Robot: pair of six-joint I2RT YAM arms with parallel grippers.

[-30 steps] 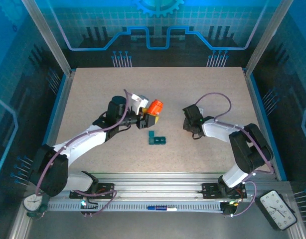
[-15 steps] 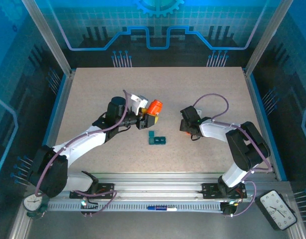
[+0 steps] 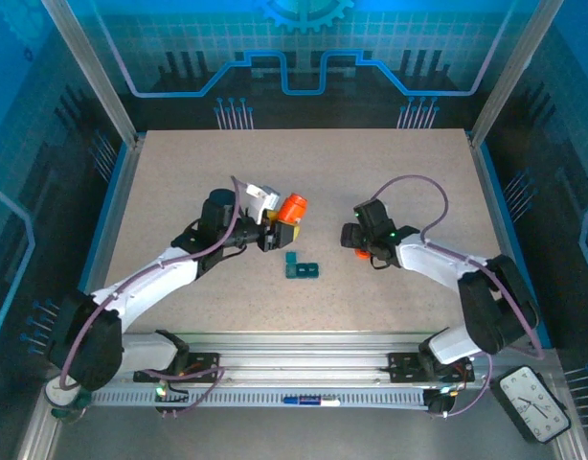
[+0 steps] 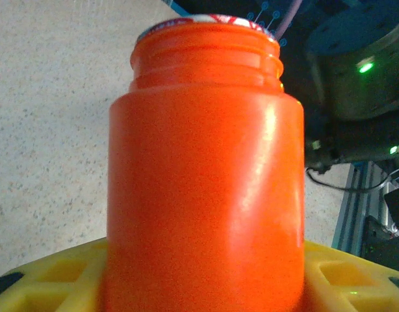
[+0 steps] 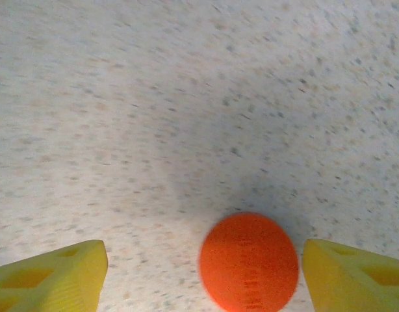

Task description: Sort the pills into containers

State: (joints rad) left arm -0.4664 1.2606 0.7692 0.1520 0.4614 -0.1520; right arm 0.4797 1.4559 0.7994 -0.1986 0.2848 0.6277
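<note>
Left gripper (image 3: 277, 231) pinches the orange pill bottle (image 4: 206, 169) by its body. The threaded neck is bare, so it's probably ready to pour. Right gripper (image 3: 356, 238) has its jaws spread, with the round orange cap (image 5: 249, 270) lying on the table (image 3: 179, 172) between its fingers, most likely just let go. Teal containers (image 3: 301, 269) sit on the table between the arms, near the bottle. Cell contents are too small to tell.

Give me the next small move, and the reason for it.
Probably lift the right gripper straight up off the cap. The cap lies on the table between its open jaws, with a clear gap on one side. The left gripper holds the bottle, its neck threads bare, near the containers, so clearing the right arm likely comes before pouring.
</note>
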